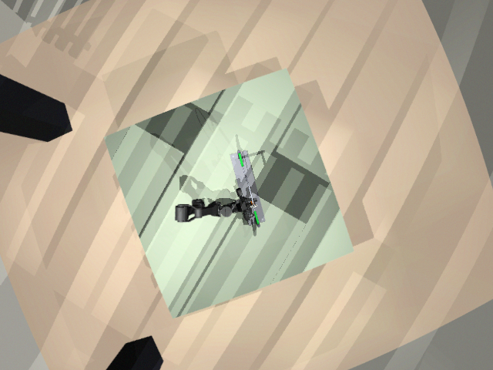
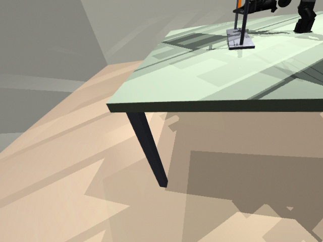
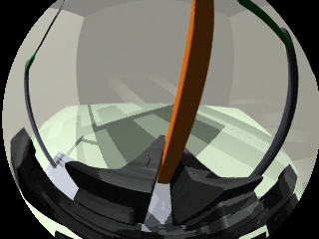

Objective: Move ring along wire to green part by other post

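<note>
The orange handle (image 2: 239, 3) (image 3: 191, 95) stands upright, slightly slanted in the wrist view. My gripper (image 3: 166, 139) is shut on its lower end. In the top view the small pale ring (image 1: 256, 205) shows beside the fingers, over the grey wire just short of the lower green part (image 1: 256, 217). The other green part (image 1: 240, 159) is at the far end, and also shows at the left in the wrist view (image 3: 31, 61). The ring is outside the wrist view and the exterior view; whether it touches the wire cannot be told.
Two dark posts stand on the pale grey base plate (image 1: 239, 171) (image 2: 234, 43): a near post (image 2: 244, 25) and a far post (image 2: 235, 20) in the exterior view. In the wrist view one post (image 3: 294, 90) is at the right, the other (image 3: 28, 95) at the left.
</note>
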### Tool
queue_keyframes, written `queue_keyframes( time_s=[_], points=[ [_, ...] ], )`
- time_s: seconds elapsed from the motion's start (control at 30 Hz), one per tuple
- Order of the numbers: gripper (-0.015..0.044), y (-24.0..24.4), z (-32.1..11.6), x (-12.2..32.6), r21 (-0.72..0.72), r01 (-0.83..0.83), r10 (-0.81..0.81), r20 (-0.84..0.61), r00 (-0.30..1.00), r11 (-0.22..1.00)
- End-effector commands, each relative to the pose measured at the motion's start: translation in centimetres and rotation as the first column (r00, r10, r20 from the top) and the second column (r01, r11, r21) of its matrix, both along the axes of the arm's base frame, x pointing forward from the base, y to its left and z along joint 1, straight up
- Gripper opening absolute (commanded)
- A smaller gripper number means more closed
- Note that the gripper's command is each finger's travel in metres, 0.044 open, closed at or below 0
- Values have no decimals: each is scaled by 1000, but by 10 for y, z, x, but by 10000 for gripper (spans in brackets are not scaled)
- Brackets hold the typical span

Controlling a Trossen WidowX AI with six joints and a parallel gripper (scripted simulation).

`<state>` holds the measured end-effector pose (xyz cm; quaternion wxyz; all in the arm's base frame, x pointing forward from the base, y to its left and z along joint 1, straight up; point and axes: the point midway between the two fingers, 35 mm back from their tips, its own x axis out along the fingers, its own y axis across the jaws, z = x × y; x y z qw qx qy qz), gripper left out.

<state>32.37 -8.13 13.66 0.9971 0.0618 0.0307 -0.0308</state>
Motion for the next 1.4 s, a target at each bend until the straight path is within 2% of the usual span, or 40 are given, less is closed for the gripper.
queue_keyframes(
  time_s=[0.0, 0.4, 0.77, 1.37],
  points=[
    [-150, 11, 1, 0, 55, 0, 0, 7, 1000, 998],
    [-150, 48, 12, 4, 270, -11, 2, 31, 1000, 963],
    [-150, 73, 26, -5, 430, -36, 54, -29, 998, 902],
    [-150, 113, 69, -33, 732, -85, 252, -122, 960, 676]
  ],
)
